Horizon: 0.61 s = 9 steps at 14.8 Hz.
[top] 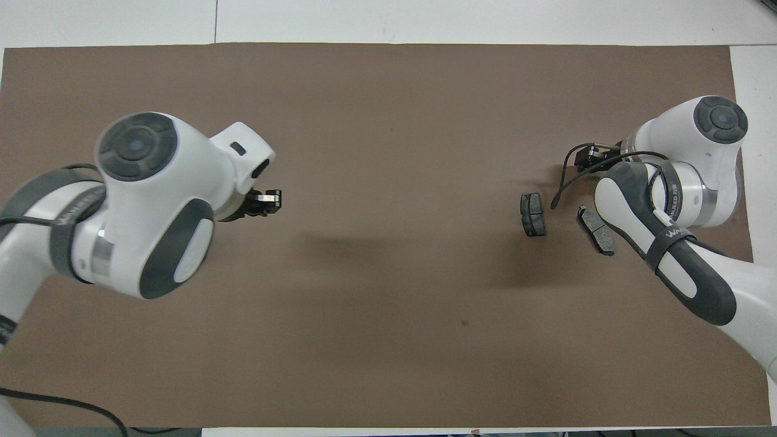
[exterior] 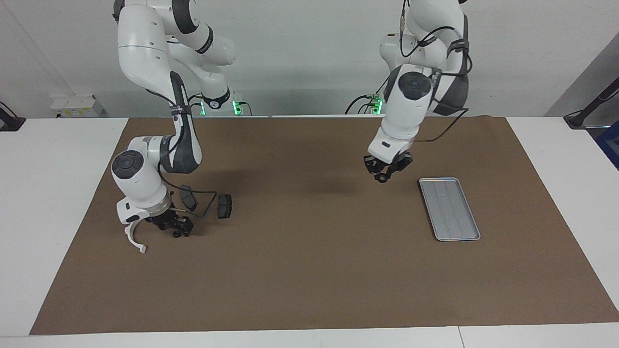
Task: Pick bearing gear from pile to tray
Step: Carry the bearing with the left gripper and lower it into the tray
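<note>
Bearing gear [exterior: 381, 180], a tiny black round piece, pinched at the tips of the left gripper [exterior: 382, 176], clenched on it. Raised in the middle band of the facing frame, over the brown mat [exterior: 309, 270] on the white surface [exterior: 53, 193], just short of the upper corner of the small shallow silver-grey metal tray [exterior: 449, 209]. Tray floor bare; in the overhead frame, tray hidden under the left arm.

Right gripper [exterior: 176, 226] low over the pile, lower-left of the facing frame toward the right arm's end. Released or clenched: cannot tell. Second tiny black round piece [exterior: 177, 234] on the mat right at its tips. White curved arc bracket [exterior: 133, 239] just beside, partly under the wrist. Two dark grey pad-shaped plates [top: 532, 213] [top: 595, 229] a little higher in the facing frame, near each other but apart.
</note>
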{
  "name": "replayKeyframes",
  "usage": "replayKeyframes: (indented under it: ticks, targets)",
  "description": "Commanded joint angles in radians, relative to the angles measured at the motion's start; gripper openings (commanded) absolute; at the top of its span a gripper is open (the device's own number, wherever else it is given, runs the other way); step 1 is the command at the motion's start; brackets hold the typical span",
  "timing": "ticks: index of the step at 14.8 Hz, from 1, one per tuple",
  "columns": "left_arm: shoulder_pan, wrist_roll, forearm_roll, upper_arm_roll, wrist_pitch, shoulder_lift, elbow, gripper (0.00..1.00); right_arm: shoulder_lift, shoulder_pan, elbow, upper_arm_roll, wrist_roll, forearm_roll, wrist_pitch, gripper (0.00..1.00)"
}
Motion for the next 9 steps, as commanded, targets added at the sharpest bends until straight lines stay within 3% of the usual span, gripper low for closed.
replayKeyframes:
  ticks: [1, 5, 9]
  targets:
    - [0.157, 0.246, -0.014, -0.012, -0.059, -0.046, -0.016, 0.03, 0.009, -0.014, 0.015, 0.014, 0.011, -0.001, 0.014, 0.83]
    - [0.326, 0.526, -0.018, -0.010, -0.026, -0.071, -0.069, 0.04, 0.015, -0.014, 0.013, 0.014, 0.015, 0.004, 0.026, 0.69]
    - [0.332, 0.542, -0.018, -0.008, 0.150, -0.102, -0.234, 0.04, 0.021, -0.012, 0.012, 0.014, 0.028, 0.002, 0.043, 0.56]
